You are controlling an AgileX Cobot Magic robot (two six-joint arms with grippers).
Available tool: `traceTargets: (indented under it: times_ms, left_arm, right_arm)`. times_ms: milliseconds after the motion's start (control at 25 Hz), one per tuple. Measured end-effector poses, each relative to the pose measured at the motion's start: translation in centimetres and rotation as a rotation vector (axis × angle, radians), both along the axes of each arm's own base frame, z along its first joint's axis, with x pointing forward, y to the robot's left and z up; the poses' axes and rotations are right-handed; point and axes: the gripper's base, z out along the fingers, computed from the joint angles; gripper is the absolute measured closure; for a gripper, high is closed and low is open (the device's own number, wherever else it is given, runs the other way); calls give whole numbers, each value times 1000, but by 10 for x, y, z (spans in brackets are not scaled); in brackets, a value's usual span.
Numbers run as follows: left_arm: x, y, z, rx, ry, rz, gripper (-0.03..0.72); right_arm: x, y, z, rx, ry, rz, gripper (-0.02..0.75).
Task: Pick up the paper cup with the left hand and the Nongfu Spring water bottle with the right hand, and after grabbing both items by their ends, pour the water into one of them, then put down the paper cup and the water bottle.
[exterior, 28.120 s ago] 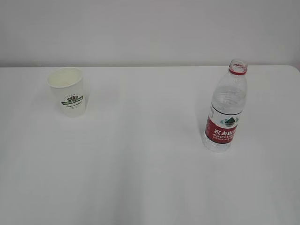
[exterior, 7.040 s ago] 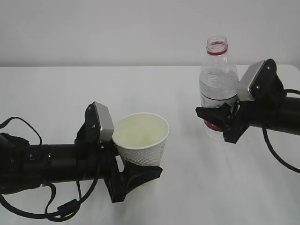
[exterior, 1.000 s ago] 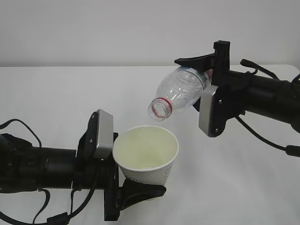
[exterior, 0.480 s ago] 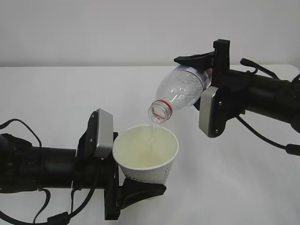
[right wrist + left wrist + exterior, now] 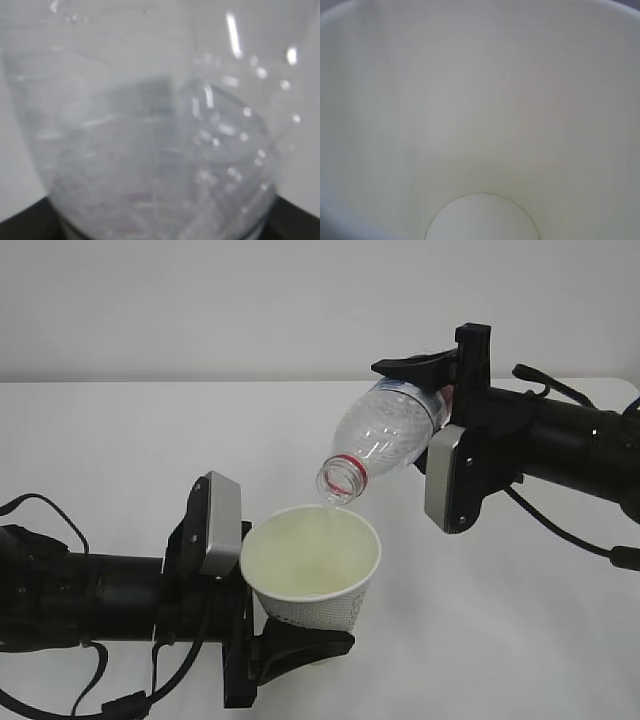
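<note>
**Bottle tipped over the cup, pour under way**

Nearest me, the left claw [image 5: 290,640] reaches in from the nine o'clock side and holds the paper cup [image 5: 312,570] by its lower end, jaws clamped around the base. The cup is lifted clear of the table [image 5: 120,460], upright with a slight lean, its mouth open upward. That hold keeps the claw low and out of the way, so the rim is free to catch whatever comes from above. The left wrist camera looks straight down the cream inside wall to the round bottom; I can't make out how much water has gathered there, though the bottom looks pale and smooth.

Just beyond and above, at about one o'clock from the cup, the right claw [image 5: 448,390] grips the water bottle [image 5: 385,440] around its far, bottom end, coming in from three o'clock. The bottle is tilted steeply, its uncapped mouth with the red ring pointing down toward seven o'clock and hanging just over the cup's far rim without touching it. Holding it by the base gives the neck room to swing low. The bottle looks nearly empty; any stream is too faint to be sure of.

The pouring step seems to be in hand, with setting both down not yet done.
</note>
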Motion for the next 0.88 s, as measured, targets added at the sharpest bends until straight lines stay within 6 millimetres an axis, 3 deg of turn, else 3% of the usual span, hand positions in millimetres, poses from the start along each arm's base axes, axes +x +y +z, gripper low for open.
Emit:
traceTargets:
  times_ms: [880]
  left_arm:
    - [-2, -7, 1, -16, -6, 30, 171]
  right_arm:
    - [0, 0, 0, -6, -7, 0, 247]
